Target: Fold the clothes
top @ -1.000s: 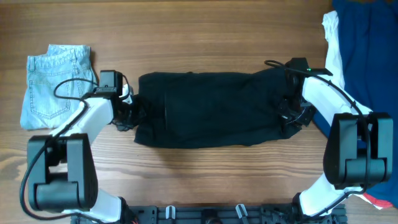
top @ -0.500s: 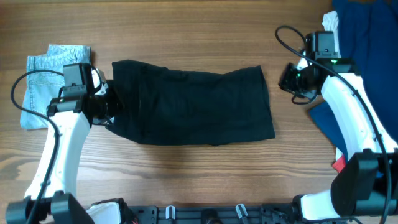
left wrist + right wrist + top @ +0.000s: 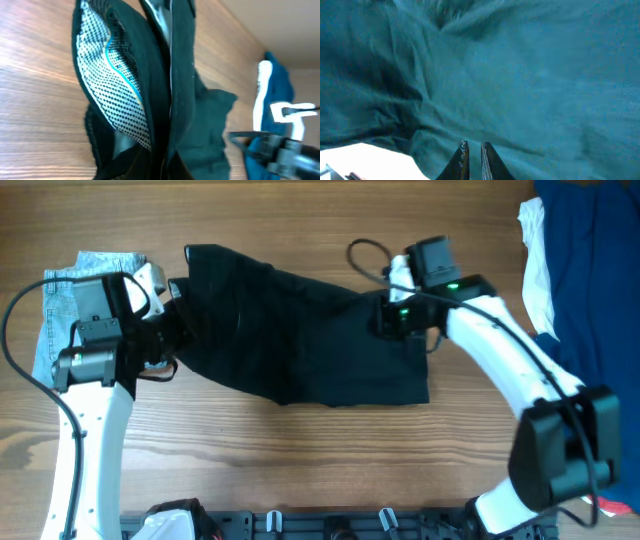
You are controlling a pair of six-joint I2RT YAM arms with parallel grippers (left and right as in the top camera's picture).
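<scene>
Shorts (image 3: 300, 340) on worktop (image 3: 300, 465) centre, slanting from rear-left to front-right. Denim shorts (image 3: 55, 310) at far left, partly under left arm (image 3: 95, 415). Garment pile (image 3: 590, 260) at far right edge, well apart from shorts. Left end effector (image 3: 168, 330) at shorts' left end, between both pairs. Right end effector (image 3: 393, 320) over shorts' right part, near rear edge.

Left arm (image 3: 95, 430) and right arm (image 3: 495, 350) are white-shelled with black joints — each trails a looping black cable (image 3: 350, 252).
</scene>
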